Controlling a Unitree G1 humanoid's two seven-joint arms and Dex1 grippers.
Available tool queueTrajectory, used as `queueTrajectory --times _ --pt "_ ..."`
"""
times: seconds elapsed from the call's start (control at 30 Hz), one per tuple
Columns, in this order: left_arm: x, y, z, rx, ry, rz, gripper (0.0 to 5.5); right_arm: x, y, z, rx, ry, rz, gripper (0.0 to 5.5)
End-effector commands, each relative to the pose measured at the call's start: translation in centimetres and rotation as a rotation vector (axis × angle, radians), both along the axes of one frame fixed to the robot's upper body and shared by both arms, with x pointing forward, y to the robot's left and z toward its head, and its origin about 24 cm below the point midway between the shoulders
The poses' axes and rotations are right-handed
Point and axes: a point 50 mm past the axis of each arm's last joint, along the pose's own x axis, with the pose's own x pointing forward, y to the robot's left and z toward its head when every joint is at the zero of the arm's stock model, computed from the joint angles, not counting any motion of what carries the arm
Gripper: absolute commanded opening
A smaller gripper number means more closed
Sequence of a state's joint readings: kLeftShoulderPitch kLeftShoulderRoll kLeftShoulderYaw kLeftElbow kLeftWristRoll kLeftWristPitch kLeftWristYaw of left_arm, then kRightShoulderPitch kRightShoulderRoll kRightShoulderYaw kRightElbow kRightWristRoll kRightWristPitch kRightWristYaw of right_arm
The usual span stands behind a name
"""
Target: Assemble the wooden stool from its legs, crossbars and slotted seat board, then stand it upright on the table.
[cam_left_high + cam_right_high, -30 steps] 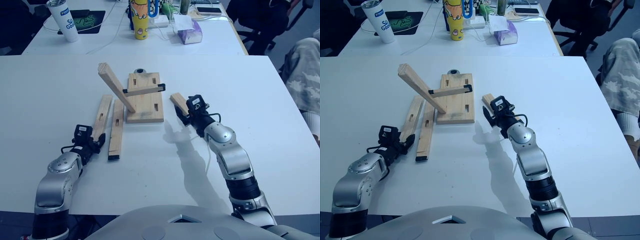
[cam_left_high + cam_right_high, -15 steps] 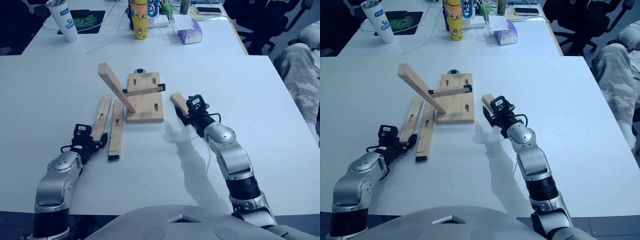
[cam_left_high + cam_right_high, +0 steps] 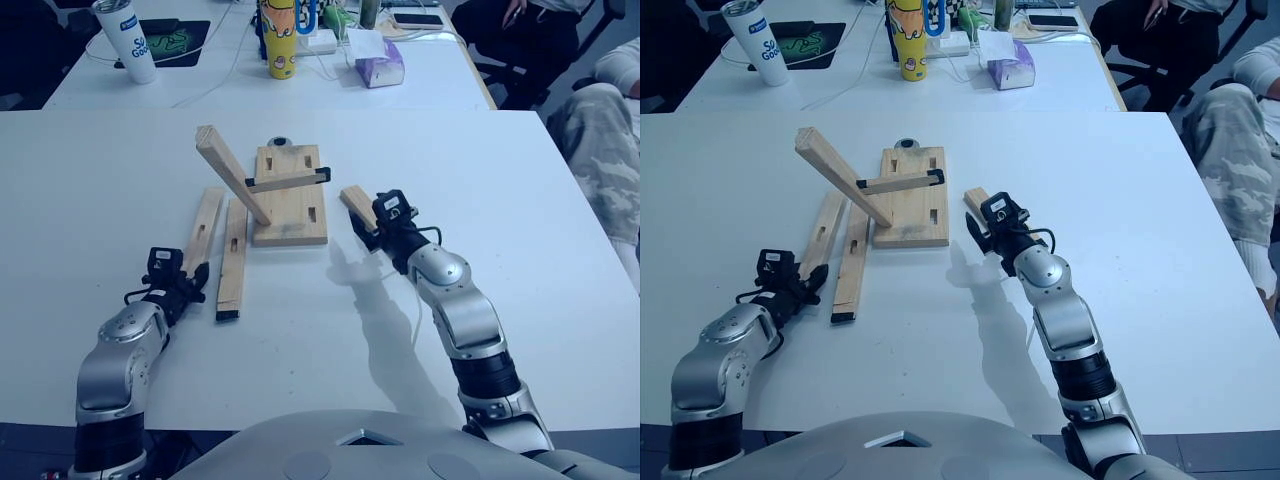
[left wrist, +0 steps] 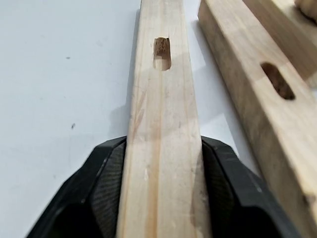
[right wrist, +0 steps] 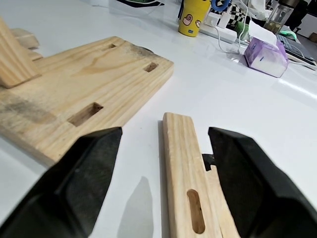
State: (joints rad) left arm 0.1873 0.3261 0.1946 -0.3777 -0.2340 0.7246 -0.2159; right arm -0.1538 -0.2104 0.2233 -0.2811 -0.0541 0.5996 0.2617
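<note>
Slotted seat board [image 3: 290, 205]: flat at mid-table, with a slanting leg [image 3: 232, 175] and a crossbar [image 3: 290, 180] fitted to it.
Head view: outer leg [image 3: 205, 232] and inner leg [image 3: 233, 255] lie left of it. Left gripper [image 3: 186, 283] at the outer leg's near end; right gripper [image 3: 368, 226] at the slotted leg [image 3: 355, 200] on the right.
Left wrist view: fingers [image 4: 106, 183] pinch the outer leg.
Right wrist view: fingers [image 5: 79, 183] spread either side of the slotted leg.

Blue lettering runs down the white tumbler [image 3: 127, 40] on the far desk [image 3: 430, 85], a green logo marks the black mat [image 3: 178, 42] beside it, and the yellow cup [image 3: 279, 38] bears a cartoon; none reads clearly.
</note>
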Motion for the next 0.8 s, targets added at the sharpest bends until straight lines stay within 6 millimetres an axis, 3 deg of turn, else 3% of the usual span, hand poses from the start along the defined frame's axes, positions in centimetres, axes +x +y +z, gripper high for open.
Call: queueTrajectory --times 0.03,0.17,0.27,0.37,0.43,0.6,0.8 --pt "2.1 0.3 3.0 -0.007 -0.240 0.067 2.05 0.9 -0.3 1.1 0.031 -0.037 -0.014 3.24" --pt "3.8 1.1 7.6 0.003 -0.555 0.143 2.05 3.1 -1.9 4.1 0.218 -0.094 -0.110 3.24" --pt "4.4 1.0 11.4 0.000 -0.763 0.150 2.05 5.2 -3.6 7.9 0.546 -0.100 -0.171 3.24" --pt "4.6 0.0 15.6 -0.024 -0.967 0.105 2.05 6.4 -4.1 13.1 0.949 -0.074 -0.053 3.24" --pt "4.6 -1.3 17.8 -0.063 -1.058 0.019 2.05 6.2 -3.4 16.1 1.096 -0.048 0.086 3.56" --pt "4.2 -5.9 19.5 -0.126 -1.092 -0.282 2.05 4.5 -1.1 20.5 1.272 0.029 0.391 4.40" --pt "3.5 -8.1 20.4 -0.165 -1.068 -0.423 2.05 2.8 0.2 21.9 1.258 0.093 0.550 5.30"
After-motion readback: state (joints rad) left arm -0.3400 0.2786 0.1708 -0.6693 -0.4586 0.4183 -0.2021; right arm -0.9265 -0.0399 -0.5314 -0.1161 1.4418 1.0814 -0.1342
